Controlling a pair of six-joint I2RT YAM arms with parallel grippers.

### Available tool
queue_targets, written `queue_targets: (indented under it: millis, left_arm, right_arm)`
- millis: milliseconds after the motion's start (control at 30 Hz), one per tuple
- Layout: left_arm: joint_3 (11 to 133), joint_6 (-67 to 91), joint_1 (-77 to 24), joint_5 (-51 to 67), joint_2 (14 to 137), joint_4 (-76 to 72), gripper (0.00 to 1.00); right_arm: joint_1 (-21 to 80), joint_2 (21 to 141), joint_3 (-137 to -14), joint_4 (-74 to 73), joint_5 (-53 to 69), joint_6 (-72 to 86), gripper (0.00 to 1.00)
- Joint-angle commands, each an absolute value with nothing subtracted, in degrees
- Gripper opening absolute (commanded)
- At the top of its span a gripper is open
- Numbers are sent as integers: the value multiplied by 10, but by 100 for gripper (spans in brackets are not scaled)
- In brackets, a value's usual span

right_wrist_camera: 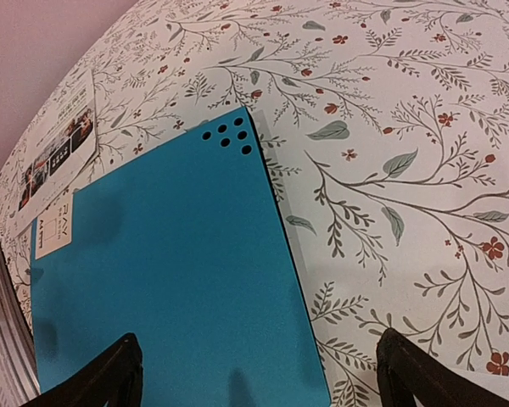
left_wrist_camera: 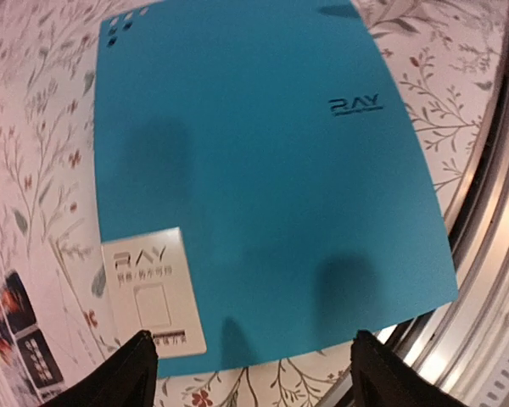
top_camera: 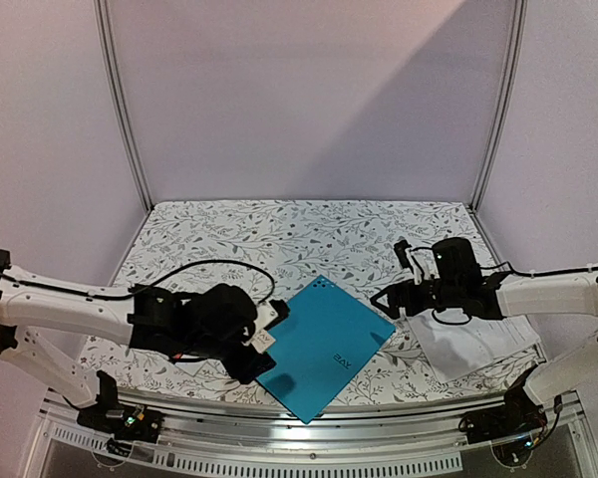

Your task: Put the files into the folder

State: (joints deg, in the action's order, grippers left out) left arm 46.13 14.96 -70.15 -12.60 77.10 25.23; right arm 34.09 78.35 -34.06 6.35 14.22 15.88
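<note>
The folder lies closed and flat on the table, teal side up, with a white label near its left corner. My left gripper hovers open over that corner, its fingertips spread wide with nothing between them. My right gripper hangs open above the folder's right edge and is also empty. A stack of white files rests on the table under the right arm. A colour-photo leaflet lies beside the folder's left side, partly under my left gripper.
A floral cloth covers the table. A metal rail runs along the near edge, close to the folder's bottom corner. White walls with two metal posts close in the back and sides.
</note>
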Motion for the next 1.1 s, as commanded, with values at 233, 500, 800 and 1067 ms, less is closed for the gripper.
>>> queue_targets:
  millis: [233, 500, 800, 1067]
  left_arm:
    - [481, -233, -809, -311, 879, 353, 82]
    - [454, -283, -829, -296, 864, 299, 81]
    - [454, -343, -829, -327, 930, 185, 78]
    - [483, -354, -805, -335, 974, 103, 74]
  right_arm:
    - [344, 751, -330, 47, 147, 141, 95]
    - [344, 757, -329, 50, 146, 139, 96]
    - [344, 747, -355, 26, 103, 118, 97]
    - [343, 737, -359, 9, 71, 124, 97]
